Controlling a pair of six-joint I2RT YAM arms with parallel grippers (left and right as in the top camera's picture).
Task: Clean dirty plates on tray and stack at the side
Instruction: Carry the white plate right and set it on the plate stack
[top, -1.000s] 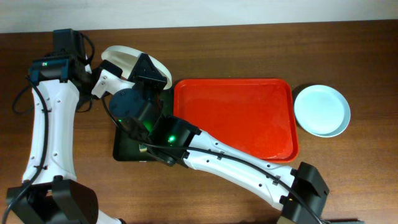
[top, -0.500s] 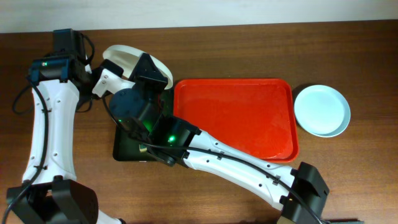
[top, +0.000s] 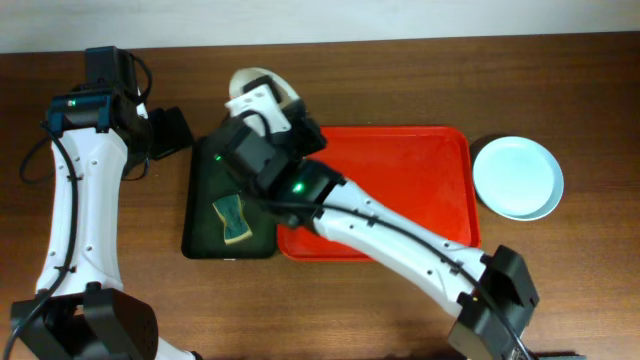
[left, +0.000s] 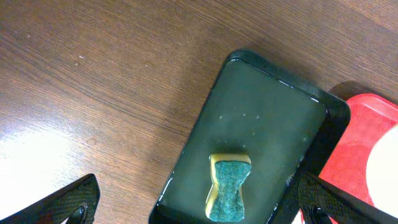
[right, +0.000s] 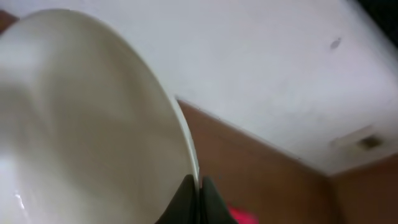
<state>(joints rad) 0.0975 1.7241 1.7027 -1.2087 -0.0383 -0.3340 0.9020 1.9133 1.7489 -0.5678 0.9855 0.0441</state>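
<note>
Gripping the stiff, likely slick, fragile white plate by its rim in right jaws at the tray's eleven o'clock, holding left jaws wide

Dark green tray lying slantwise on brown wooden table. Inside it, toward the near end, a green-and-yellow sponge. Just beside its right edge, red tray; farther right, the rim of a white plate. Flanking its near end, dark left gripper fingers, spread wide.

overhead: top-down, far | left wrist: down, shares green tray | right wrist: plate, close
</note>
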